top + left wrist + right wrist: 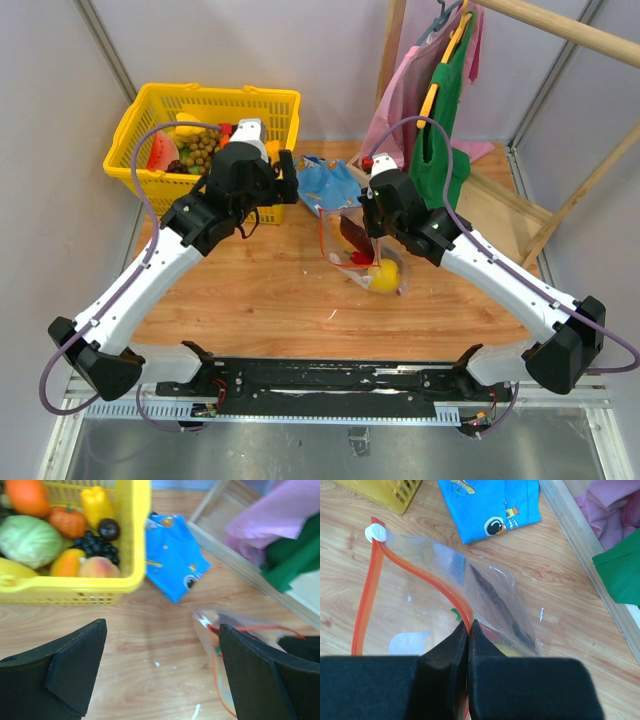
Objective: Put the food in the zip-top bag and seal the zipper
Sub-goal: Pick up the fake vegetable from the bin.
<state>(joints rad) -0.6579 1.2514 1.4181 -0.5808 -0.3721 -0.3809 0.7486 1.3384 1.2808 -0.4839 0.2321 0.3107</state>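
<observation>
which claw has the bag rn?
The right claw: it is shut on the bag's red-orange zipper. The left claw is open and holds nothing, beside the yellow basket.

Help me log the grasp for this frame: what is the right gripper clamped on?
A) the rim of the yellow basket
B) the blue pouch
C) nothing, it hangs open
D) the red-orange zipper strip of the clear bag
D: in the right wrist view, the right gripper has its fingers pressed together on the zipper at the mouth of the zip-top bag.
</observation>
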